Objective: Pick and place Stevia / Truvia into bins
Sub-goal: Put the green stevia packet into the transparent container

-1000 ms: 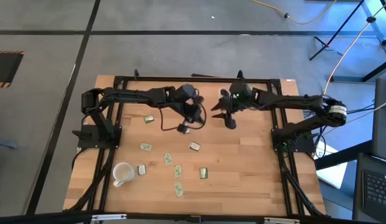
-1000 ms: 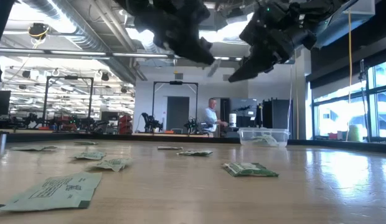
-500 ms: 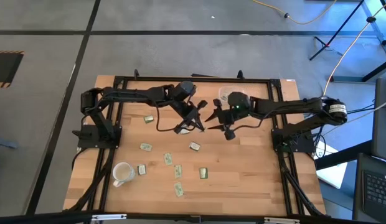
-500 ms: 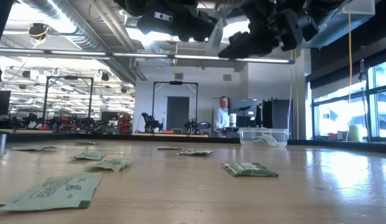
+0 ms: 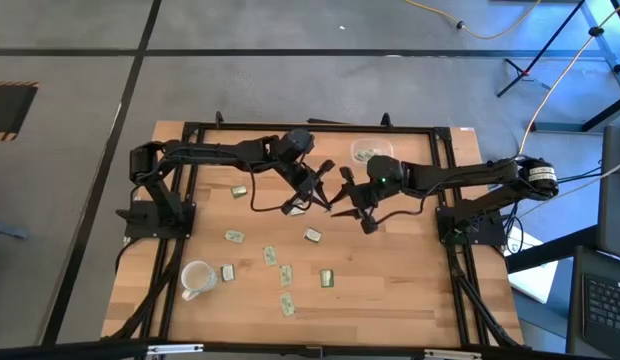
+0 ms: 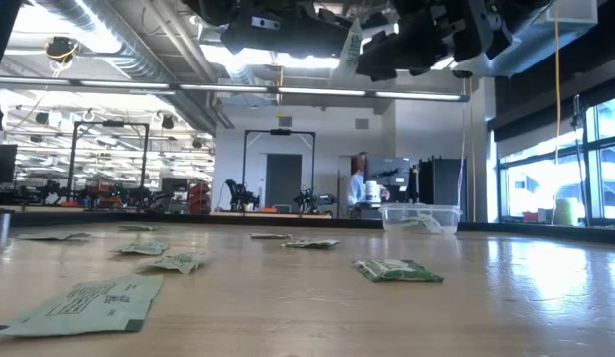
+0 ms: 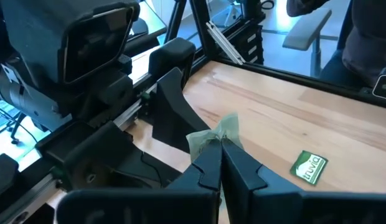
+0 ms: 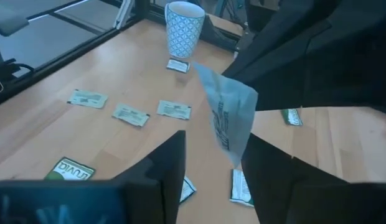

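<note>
My left gripper (image 5: pixel 318 188) hovers high over the table's middle, shut on a pale green sachet (image 7: pixel 216 132), which also shows in the low view (image 6: pixel 352 42). My right gripper (image 5: pixel 338 197) faces it, open. Its two fingers (image 8: pixel 173 163) stand on either side of the sachet (image 8: pixel 228 119) without touching it. Several more sachets (image 5: pixel 269 257) lie flat on the wood. The clear bin (image 5: pixel 366 153) sits near the far edge with sachets inside; the low view shows it too (image 6: pixel 420 218). My left gripper pinches the sachet by one end (image 7: pixel 213 144) between its two fingertips. The fingers lie roughly level and point toward the table's right. The rest of the sachet sticks out past the fingertips, lifted well clear of the table.
A white patterned mug (image 5: pixel 196 278) stands near the table's near-left corner, with a sachet (image 5: pixel 228 272) beside it. Loose sachets lie scattered over the near-left half (image 5: pixel 327 278). A black frame (image 5: pixel 310 127) runs round the table. A person (image 6: pixel 360 186) stands far behind.
The left gripper has tipped up from pointing down to roughly level, carrying the sachet with it. The right gripper has moved from beside the bin toward the table's left and near side, up to the left gripper, so that its fingers now flank the sachet.
</note>
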